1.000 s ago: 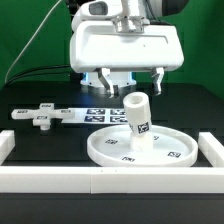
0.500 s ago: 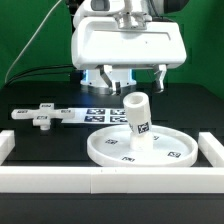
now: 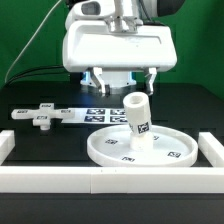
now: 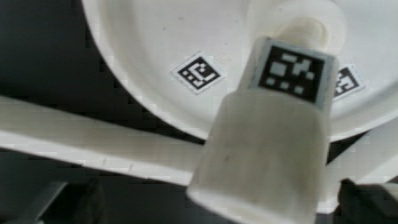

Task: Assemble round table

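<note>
With claw (image 3: 126,86) spread wide, empty, hovers just above short thick white plastic post (image 3: 137,112) leaning in large white rimmed disc (image 3: 100,150) below; likely post-fitting, needs lowering astride, then closing.

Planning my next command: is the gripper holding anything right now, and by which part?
Nothing is held. The gripper hangs open above the post, which stands tilted on the disc, untouched by either finger.

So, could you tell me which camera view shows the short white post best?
The exterior view: the post shows whole there, standing tilted in the middle of the round disc. The wrist view shows it close up with its tag sharp, but only in part, since it runs out of the picture.
</note>
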Robot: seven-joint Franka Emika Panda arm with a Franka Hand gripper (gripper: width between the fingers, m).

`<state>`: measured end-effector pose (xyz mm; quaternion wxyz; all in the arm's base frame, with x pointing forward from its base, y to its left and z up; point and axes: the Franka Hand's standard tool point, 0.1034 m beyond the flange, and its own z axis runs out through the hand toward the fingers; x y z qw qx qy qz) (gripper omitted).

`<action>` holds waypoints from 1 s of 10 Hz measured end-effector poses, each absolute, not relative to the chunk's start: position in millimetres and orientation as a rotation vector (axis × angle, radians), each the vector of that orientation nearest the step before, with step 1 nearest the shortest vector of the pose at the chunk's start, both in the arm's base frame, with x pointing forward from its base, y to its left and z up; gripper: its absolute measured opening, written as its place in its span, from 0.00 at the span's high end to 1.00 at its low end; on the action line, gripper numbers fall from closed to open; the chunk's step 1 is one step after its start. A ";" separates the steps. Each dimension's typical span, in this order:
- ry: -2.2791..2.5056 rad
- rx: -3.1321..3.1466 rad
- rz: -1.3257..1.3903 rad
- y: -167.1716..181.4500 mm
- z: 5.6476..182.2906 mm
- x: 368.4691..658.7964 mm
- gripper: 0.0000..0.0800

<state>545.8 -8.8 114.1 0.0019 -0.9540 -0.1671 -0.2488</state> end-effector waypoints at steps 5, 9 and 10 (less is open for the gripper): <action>-0.515 -2.957 -0.469 21.3 113.4 538.2 0.19; -0.556 -2.945 -0.071 10.0 135.5 539.6 0.19; -0.557 -2.936 -0.035 11.0 135.9 537.5 0.19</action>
